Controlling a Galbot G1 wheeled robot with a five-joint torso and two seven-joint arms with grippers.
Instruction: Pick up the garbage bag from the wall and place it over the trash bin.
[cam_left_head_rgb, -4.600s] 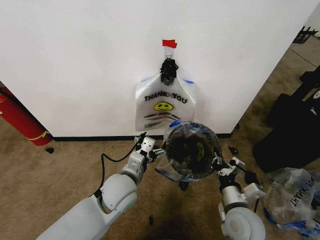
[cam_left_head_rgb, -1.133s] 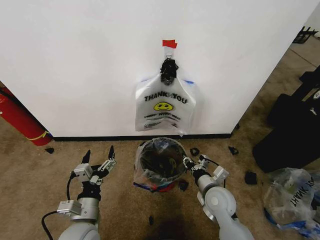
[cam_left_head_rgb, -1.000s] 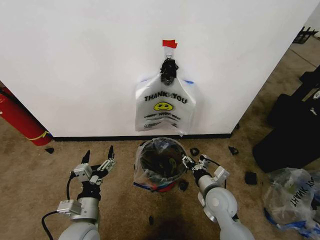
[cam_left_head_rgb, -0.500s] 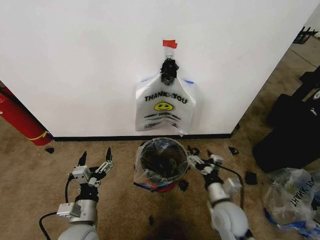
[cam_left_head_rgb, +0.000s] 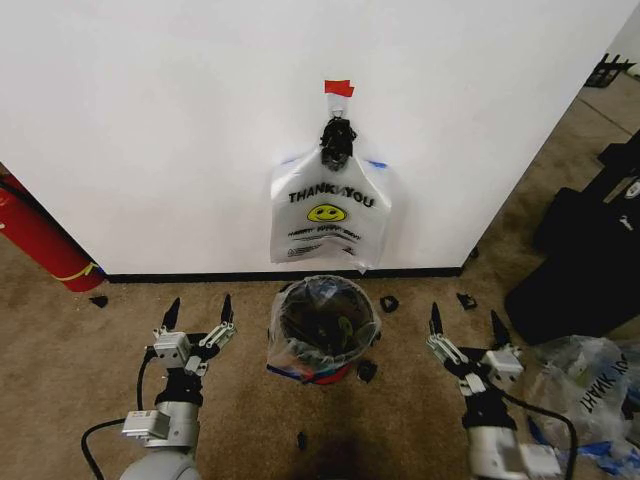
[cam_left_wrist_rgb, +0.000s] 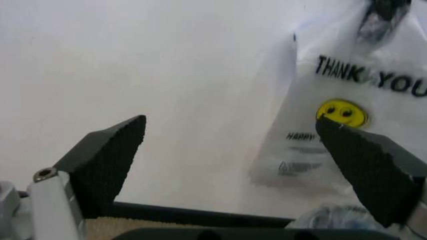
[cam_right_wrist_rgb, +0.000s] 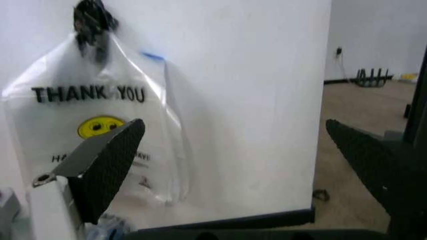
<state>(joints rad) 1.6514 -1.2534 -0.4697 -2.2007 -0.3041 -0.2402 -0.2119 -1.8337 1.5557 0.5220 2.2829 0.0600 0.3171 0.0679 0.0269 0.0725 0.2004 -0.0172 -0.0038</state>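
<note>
A garbage bag (cam_left_head_rgb: 331, 216) is hanging flat against the wall (cam_left_head_rgb: 160, 130), gathered at a dark knot just below a strip of red tape (cam_left_head_rgb: 339, 87), its long axis running straight down toward the trash bin (cam_left_head_rgb: 322, 322) standing on the carpet directly beneath it. The bin is already wearing a clear liner. Both grippers are hovering well above the floor, one on each side of the bin and well apart from the bag, which is lying ahead of and above them both. The left gripper (cam_left_head_rgb: 197, 319) is pointing its fingers toward the wall with the jaws spread wide and nothing between them; the right gripper (cam_left_head_rgb: 464, 338) is posed the same way, fingers splayed and empty. Each wrist camera is looking forward past its open fingertips at the smiley-face print, and the left gripper is appearing slightly nearer the wall. A red cylinder (cam_left_head_rgb: 40, 240) is leaning at the far left.
</note>
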